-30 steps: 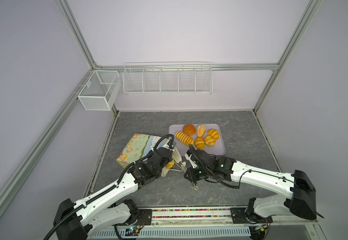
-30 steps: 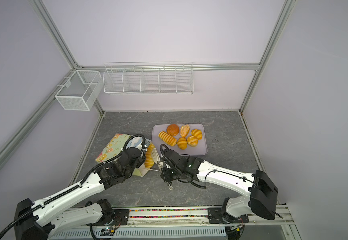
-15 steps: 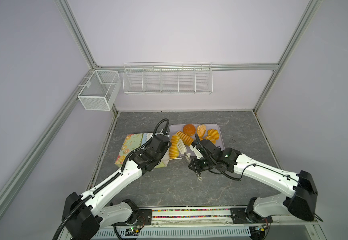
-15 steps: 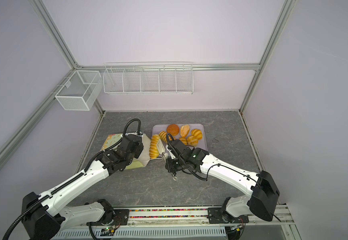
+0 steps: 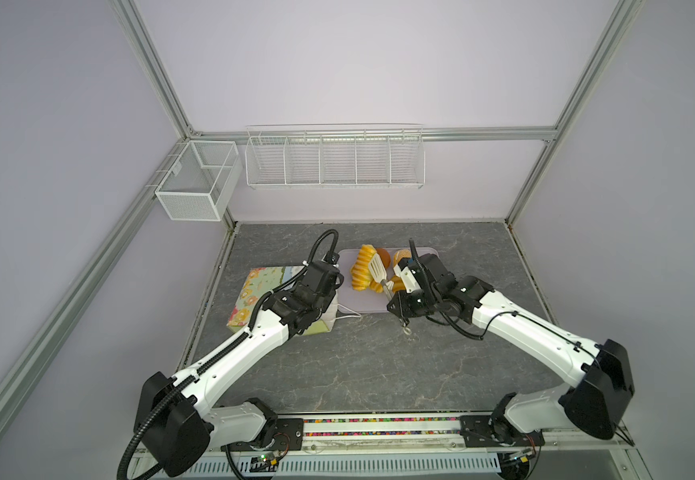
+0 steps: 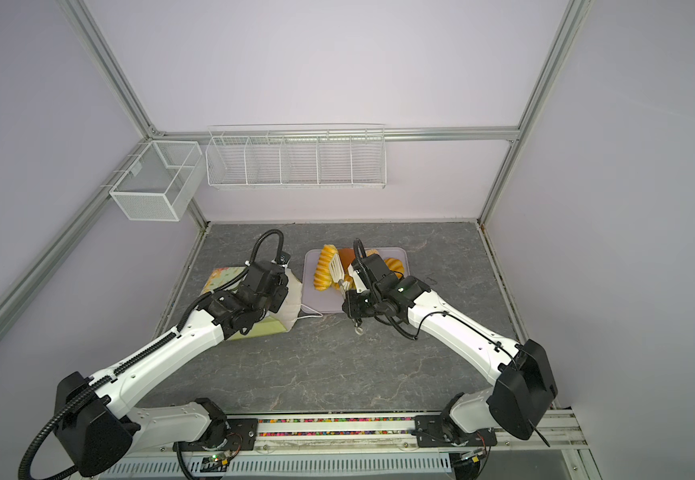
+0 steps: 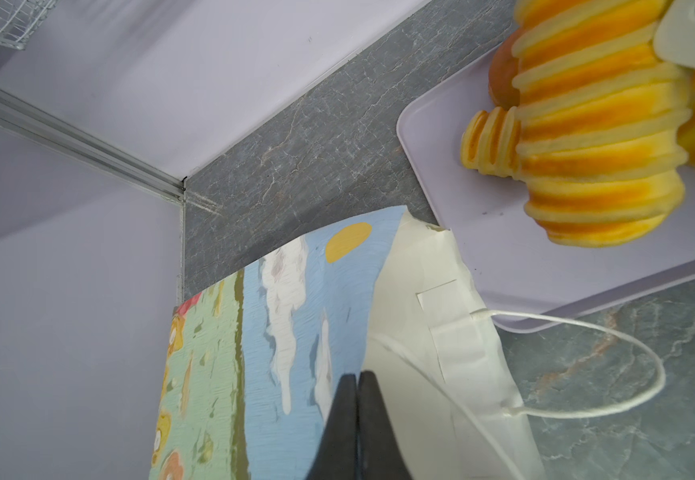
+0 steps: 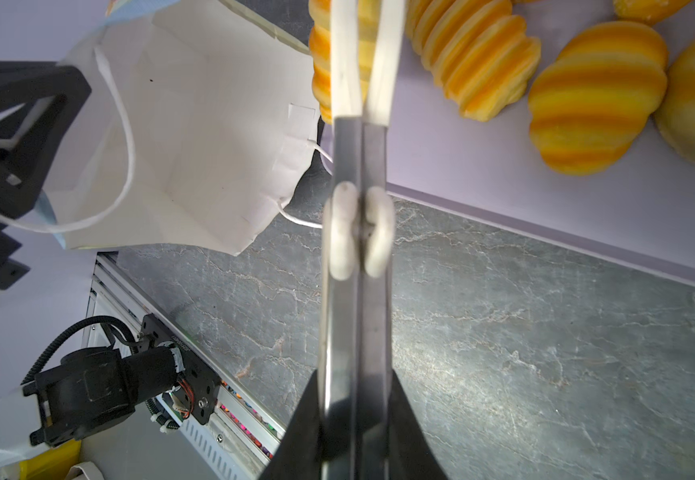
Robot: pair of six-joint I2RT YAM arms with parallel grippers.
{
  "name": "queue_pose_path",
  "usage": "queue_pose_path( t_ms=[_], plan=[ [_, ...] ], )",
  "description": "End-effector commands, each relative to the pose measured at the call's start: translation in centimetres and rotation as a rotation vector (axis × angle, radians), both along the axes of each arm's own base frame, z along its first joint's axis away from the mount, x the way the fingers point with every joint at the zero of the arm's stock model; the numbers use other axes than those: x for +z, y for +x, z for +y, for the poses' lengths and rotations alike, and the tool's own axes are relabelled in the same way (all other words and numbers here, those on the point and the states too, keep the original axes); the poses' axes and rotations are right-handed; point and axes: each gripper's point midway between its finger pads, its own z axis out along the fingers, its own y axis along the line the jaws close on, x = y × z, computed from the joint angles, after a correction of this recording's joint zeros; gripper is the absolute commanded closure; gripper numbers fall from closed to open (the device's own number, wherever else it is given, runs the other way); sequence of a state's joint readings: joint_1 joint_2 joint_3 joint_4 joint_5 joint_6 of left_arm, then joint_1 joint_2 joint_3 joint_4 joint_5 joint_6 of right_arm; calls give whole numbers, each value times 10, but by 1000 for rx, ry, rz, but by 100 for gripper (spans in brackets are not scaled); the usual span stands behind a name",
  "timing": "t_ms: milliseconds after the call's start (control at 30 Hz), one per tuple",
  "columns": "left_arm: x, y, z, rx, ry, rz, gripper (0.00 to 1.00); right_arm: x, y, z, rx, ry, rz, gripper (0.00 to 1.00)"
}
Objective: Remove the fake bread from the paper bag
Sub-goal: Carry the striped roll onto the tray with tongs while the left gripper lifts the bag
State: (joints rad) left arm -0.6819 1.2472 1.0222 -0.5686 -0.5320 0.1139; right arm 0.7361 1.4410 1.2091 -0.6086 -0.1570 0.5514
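One paper bag point(image 5: 254, 286) is counted, just left of the one tray point(image 5: 368, 301). Two cord handles point(image 7: 628, 374) are seen on it. On and over the tray at least six pieces of fake bread are counted: a first long loaf point(image 8: 320, 62), a second long loaf point(image 8: 478, 62), one brown bun point(image 7: 501, 81) and three smaller rolls point(image 8: 595, 95); part of the tray is hidden by the right arm. One pair of tongs point(image 5: 377, 269) is counted above the tray. Behind the tray, one mesh box point(image 5: 196, 187) and one wire rack point(image 5: 335, 162) of five compartments are counted. Two arms are counted, each with one gripper: the left gripper point(image 7: 357, 378) and the right gripper point(image 8: 356, 374).
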Motion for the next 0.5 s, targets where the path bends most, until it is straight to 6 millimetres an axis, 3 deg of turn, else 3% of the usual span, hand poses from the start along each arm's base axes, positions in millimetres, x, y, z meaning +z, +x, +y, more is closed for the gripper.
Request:
queue_pose_path(
  t_ms=[0,300,467],
  plan=[
    [21,-2,6,18,-34,-22,100,3,9,14,60,27,-17,94],
    [53,-20,27,33,-79,-73,100,-39,22,25,107,-50,73,93],
    [68,-33,40,45,-98,-98,100,-51,28,30,147,-103,104,93]
  ],
)
